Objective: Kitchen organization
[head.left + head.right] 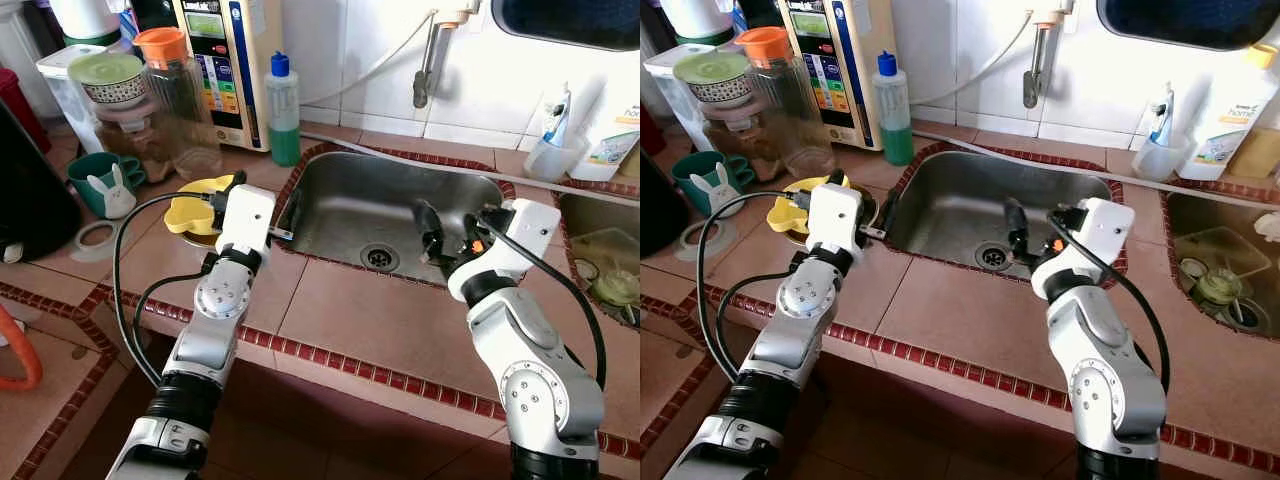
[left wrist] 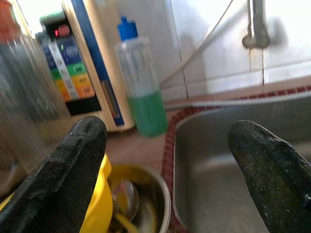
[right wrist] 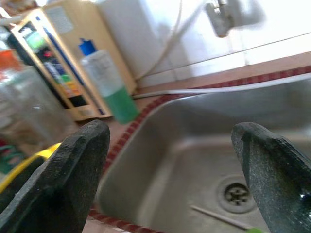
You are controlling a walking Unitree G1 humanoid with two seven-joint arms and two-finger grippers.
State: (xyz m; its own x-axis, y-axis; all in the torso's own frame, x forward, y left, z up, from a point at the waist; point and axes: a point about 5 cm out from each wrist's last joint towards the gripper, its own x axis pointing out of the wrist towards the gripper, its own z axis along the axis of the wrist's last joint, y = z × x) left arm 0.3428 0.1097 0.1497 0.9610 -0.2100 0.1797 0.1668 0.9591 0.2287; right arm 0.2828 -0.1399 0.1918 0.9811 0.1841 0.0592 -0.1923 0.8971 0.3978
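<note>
At the tiled table (image 1: 340, 310), w/ a steel sink (image 1: 350, 205) set into it, both arms reach fwd. Left gripper (image 2: 170, 170): fingers spread wide apart, holding nothing; it hangs over the table edge at the sink's left rim, just above a yellow item (image 1: 190, 212) that sits in a metal bowl (image 2: 155, 194). In the left wrist view one finger (image 2: 63, 179) overlaps the yellow item; contact cannot be confirmed. Right gripper (image 3: 170, 179): fingers also wide apart, empty, positioned over the sink's right half, near the drain (image 1: 379, 257). A thin stick-like utensil w/ a green tip (image 3: 221, 219) lies on the sink floor beside the drain; not touched by either gripper. Behind the sink's left corner stands a clear bottle w/ blue cap and green liquid (image 1: 283, 110), next to a cream appliance w/ coloured buttons (image 1: 225, 60). A clear pitcher w/ orange lid (image 1: 175, 95) and a teal mug w/ a white rabbit figure (image 1: 105, 185) stand further left. Faucet (image 1: 425, 70) mounts on the wall above the sink.
</note>
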